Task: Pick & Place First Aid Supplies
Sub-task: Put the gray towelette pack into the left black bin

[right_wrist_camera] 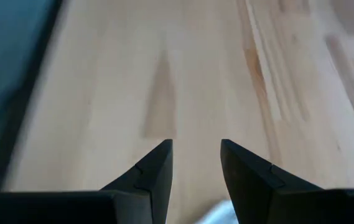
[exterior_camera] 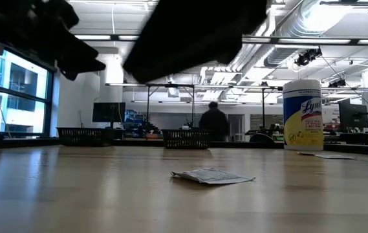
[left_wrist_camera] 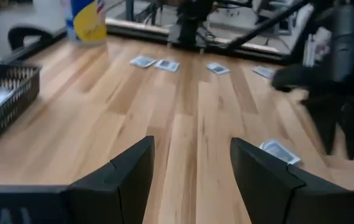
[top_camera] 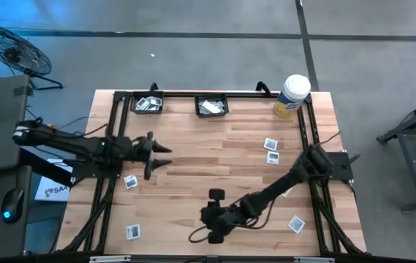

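Small white square packets lie flat and scattered on the wooden table: one (top_camera: pixel 131 181) near my left gripper, one (top_camera: pixel 134 231) at the near left, two (top_camera: pixel 270 144) (top_camera: pixel 273 157) right of centre, one (top_camera: pixel 296 223) at the near right. My left gripper (top_camera: pixel 161 156) hovers open at the left; a packet (left_wrist_camera: pixel 279 151) lies just beside it. My right gripper (top_camera: pixel 202 234) is low at the near edge, open (right_wrist_camera: pixel 195 155), over a packet on the wood. A bit of white (right_wrist_camera: pixel 217 214) shows far back between its fingers; whether it touches them I cannot tell.
Two black mesh baskets (top_camera: pixel 148 104) (top_camera: pixel 211 107) with packets inside stand at the far edge. A white tub with a yellow label (top_camera: pixel 292 95) stands at the far right corner. In the low view a crumpled packet (exterior_camera: pixel 213 175) lies mid-table. A person (exterior_camera: pixel 214 123) stands in the room beyond.
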`<state>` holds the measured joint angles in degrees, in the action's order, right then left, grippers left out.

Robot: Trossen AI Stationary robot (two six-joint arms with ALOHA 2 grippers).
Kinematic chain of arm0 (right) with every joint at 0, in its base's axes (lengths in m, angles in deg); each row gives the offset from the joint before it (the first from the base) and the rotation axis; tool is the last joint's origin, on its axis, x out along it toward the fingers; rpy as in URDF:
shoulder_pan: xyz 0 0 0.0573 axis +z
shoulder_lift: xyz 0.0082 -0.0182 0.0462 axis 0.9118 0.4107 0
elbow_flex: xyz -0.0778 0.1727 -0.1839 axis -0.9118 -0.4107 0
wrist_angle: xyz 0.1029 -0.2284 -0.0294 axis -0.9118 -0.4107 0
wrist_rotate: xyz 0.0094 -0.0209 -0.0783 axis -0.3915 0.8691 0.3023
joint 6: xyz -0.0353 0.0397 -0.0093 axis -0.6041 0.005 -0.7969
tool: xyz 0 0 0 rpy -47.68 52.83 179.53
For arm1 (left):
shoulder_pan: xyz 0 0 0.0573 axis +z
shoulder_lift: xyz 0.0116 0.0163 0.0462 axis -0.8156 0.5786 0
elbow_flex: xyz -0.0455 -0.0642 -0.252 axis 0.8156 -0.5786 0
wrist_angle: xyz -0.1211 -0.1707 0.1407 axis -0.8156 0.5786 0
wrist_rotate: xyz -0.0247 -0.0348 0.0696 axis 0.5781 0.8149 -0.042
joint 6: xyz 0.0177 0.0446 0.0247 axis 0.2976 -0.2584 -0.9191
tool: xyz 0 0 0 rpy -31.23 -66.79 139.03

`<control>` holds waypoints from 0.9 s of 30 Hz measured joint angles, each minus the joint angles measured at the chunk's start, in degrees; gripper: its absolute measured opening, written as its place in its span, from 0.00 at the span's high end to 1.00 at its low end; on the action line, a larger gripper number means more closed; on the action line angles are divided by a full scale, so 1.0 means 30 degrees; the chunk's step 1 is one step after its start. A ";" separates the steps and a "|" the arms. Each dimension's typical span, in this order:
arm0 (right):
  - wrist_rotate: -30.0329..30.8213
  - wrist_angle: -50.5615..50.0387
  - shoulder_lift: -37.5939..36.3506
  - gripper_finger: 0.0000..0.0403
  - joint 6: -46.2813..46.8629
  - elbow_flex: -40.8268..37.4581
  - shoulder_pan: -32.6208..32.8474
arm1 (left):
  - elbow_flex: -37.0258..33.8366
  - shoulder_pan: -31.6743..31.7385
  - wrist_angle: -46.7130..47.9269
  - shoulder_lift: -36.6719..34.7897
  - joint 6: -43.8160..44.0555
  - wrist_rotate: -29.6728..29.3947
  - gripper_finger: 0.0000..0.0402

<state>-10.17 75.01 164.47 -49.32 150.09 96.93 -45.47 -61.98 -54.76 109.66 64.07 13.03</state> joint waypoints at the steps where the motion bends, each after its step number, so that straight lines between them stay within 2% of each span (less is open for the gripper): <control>1: -0.0173 -0.0325 0.0178 0.68 0.0010 -0.0003 -0.0126 | 0.0002 -0.0427 -0.0104 -0.0002 -0.0403 -0.0361 0.48; 8: -0.0916 -0.3438 0.0480 0.68 0.1932 -0.0047 -0.0649 | 0.0015 -0.1449 -0.0326 -0.0095 -0.1230 -0.1562 0.48; 12: -0.1717 -0.3114 0.0487 0.68 0.3003 -0.0047 -0.0610 | 0.0015 -0.1435 -0.0306 -0.0095 -0.1230 -0.2080 0.48; 20: -0.1917 -0.3449 0.0955 0.68 0.3396 -0.0047 0.0421 | 0.0015 -0.1435 -0.0306 -0.0080 -0.1235 -0.2369 0.48; 27: -0.2652 -0.7646 0.0671 0.68 0.5563 0.0039 0.0279 | 0.0022 -0.1435 -0.0310 -0.0080 -0.1205 -0.2358 0.48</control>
<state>-18.13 52.07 166.48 -32.63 150.21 97.77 -45.40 -66.29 -55.69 109.42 60.46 5.96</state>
